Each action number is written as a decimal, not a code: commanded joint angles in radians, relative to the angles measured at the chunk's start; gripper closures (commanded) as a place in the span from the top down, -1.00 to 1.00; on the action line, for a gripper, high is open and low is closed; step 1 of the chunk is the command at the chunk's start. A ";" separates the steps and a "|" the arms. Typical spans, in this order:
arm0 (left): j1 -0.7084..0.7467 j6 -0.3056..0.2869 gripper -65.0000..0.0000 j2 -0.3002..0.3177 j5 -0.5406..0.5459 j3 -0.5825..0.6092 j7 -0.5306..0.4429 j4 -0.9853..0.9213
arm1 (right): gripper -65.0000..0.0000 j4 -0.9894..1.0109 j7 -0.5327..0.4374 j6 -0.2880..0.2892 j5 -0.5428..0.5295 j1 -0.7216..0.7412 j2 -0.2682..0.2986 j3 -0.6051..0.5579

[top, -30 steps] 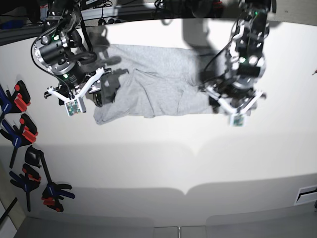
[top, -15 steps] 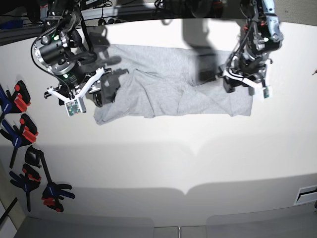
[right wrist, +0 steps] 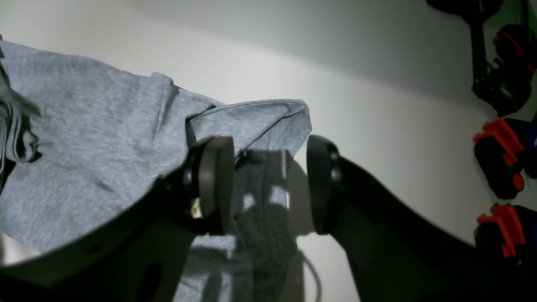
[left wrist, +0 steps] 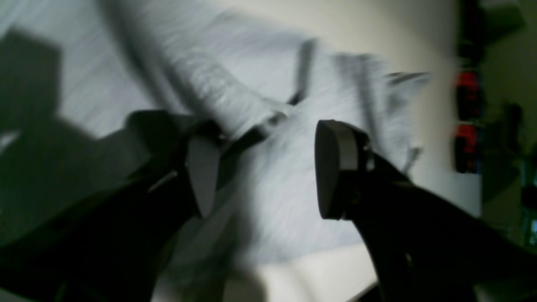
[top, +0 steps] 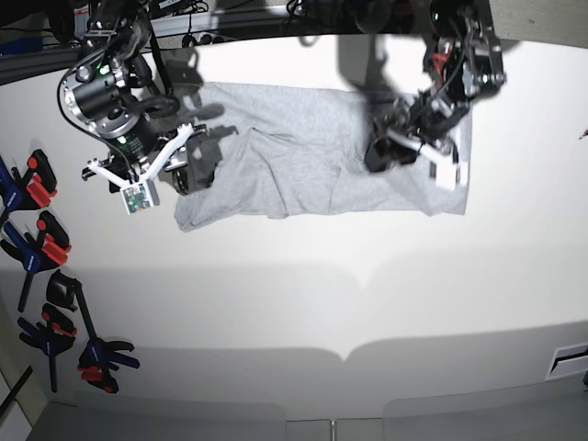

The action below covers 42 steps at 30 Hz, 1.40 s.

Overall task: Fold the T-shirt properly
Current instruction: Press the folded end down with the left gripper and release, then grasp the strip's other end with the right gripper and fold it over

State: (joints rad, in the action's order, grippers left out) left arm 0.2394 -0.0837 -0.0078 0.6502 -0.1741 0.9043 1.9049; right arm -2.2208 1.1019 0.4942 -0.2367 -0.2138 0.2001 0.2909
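Observation:
The light grey T-shirt (top: 294, 152) lies crumpled and partly spread along the far side of the white table (top: 322, 294), plain side up. My left gripper (top: 379, 154) hovers over its right part. In the left wrist view that gripper (left wrist: 266, 172) is open above blurred cloth (left wrist: 268, 63), with a raised fold beside one fingertip (left wrist: 203, 176). My right gripper (top: 197, 163) sits at the shirt's left end. In the right wrist view it (right wrist: 268, 186) is open over a loose corner of the shirt (right wrist: 92, 126), with nothing pinched.
Several black, red and blue clamps (top: 41, 248) lie along the table's left edge and also show in the right wrist view (right wrist: 503, 159). Cables and arm bases crowd the far edge (top: 303, 18). Bare white table stretches toward the front.
The shirt's right side got pulled out flat to the right. My left gripper then swung back left over the cloth. The right arm has not moved.

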 commanded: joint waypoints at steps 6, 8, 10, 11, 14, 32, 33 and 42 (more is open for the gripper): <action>-0.124 -0.015 0.04 0.002 -0.012 -0.001 -0.031 0.004 | -0.18 -0.017 -0.018 -0.005 -0.011 0.008 0.007 0.003; -0.132 -0.020 0.04 0.002 0.006 -0.001 -0.031 -0.024 | -0.15 -0.009 -0.014 -0.012 -0.010 0.008 0.007 0.003; -0.137 -0.058 0.04 0.003 0.044 -0.001 -0.020 -0.064 | 0.04 0.018 -0.012 -0.012 -0.010 0.008 0.007 0.003; -0.139 -0.079 0.04 0.003 0.063 -0.001 -0.006 -0.080 | 0.15 0.035 -0.013 -0.012 -0.010 0.008 0.007 0.003; -0.140 -0.123 0.04 0.003 0.088 -0.001 0.047 -0.103 | 0.35 0.100 -0.024 -0.013 0.005 0.009 0.008 0.004; -0.140 -0.150 0.04 0.003 0.087 -0.001 0.075 -0.103 | 0.35 0.706 -0.061 0.000 -0.341 0.069 0.007 0.239; -0.140 -0.150 0.04 0.003 0.087 -0.001 0.075 -0.103 | 0.35 0.730 -0.062 -0.002 -0.362 0.072 0.007 0.236; -0.140 -0.181 0.04 0.003 0.085 -0.001 0.075 -0.103 | 0.35 0.830 -0.010 0.016 -0.448 0.143 -0.066 0.215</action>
State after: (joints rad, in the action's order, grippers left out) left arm 0.1101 -0.2501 -0.0032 0.7143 -0.1768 0.9955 1.7847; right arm -1.3907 1.0554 0.5114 -0.7132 -0.0669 0.1333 0.5114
